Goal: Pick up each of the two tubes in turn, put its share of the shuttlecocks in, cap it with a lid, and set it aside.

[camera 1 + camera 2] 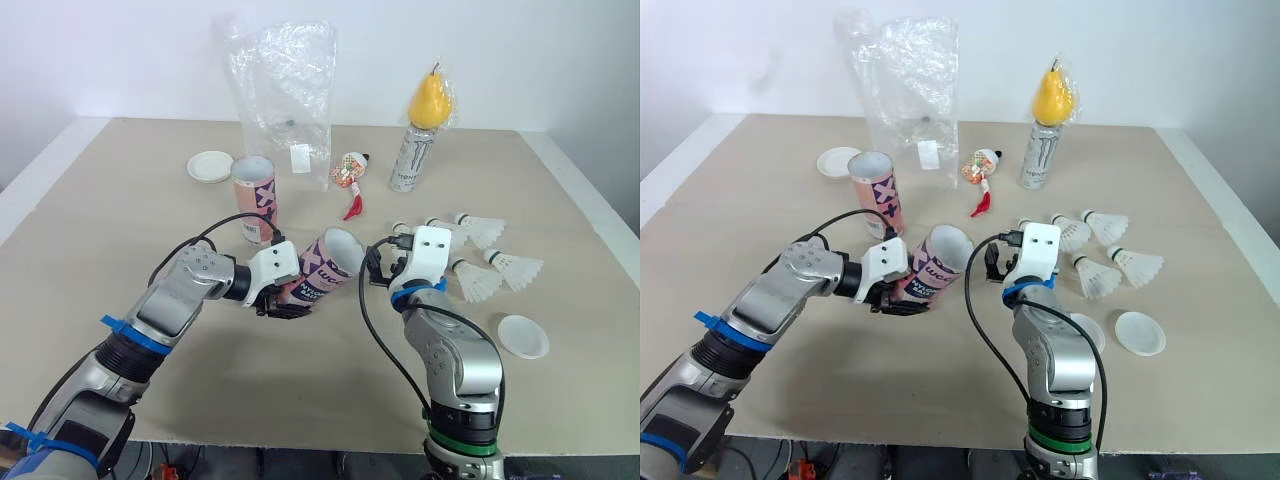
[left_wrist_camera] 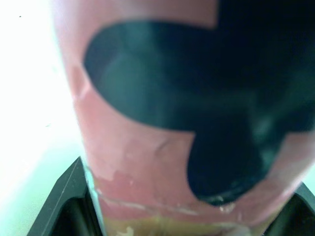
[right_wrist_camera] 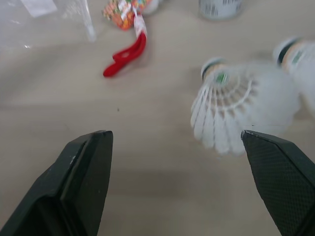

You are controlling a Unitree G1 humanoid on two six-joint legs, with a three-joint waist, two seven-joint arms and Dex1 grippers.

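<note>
The left gripper [image 1: 283, 300] clasped the tube [image 1: 325, 265], seemingly near its base, so it could twist loose when the wide-open right gripper [image 1: 380, 265] fed in shuttlecocks [image 1: 478, 283] from two o'clock.

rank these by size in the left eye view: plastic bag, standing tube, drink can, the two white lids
1. plastic bag
2. standing tube
3. drink can, nearly the tube's size
4. back left lid and front right lid: alike, not ranked

Beige table [image 1: 120, 200], plain white wall [image 1: 560, 50]
</note>
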